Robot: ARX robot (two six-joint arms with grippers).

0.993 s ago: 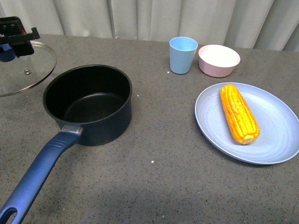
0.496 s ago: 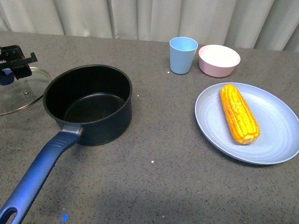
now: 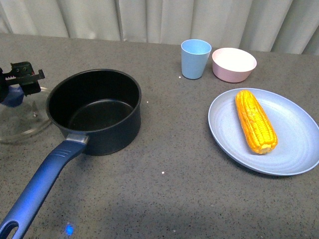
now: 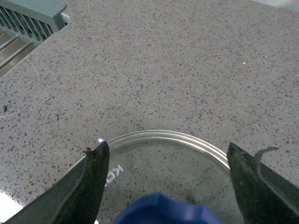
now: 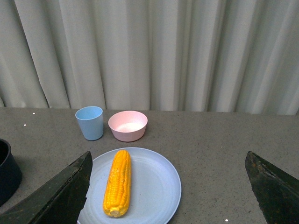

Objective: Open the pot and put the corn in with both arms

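Note:
The dark navy pot (image 3: 94,110) stands uncovered at the left of the front view, its blue handle (image 3: 40,186) pointing to the near left. Its glass lid (image 3: 20,119) lies flat on the table to the pot's left. My left gripper (image 3: 17,82) is open over the lid's blue knob (image 4: 163,211), jaws on either side of it without touching. The corn (image 3: 255,121) lies on a light blue plate (image 3: 294,134) at the right. My right gripper is out of the front view; in the right wrist view it (image 5: 168,186) is open and empty, back from the corn (image 5: 117,182).
A light blue cup (image 3: 195,59) and a pink bowl (image 3: 234,64) stand behind the plate. Grey curtains hang along the table's far edge. A green slatted rack (image 4: 28,14) shows in the left wrist view, beyond the lid.
My left gripper has lowered the lid from a raised, tilted position down flat onto the table left of the pot, and its jaws have opened off the knob.

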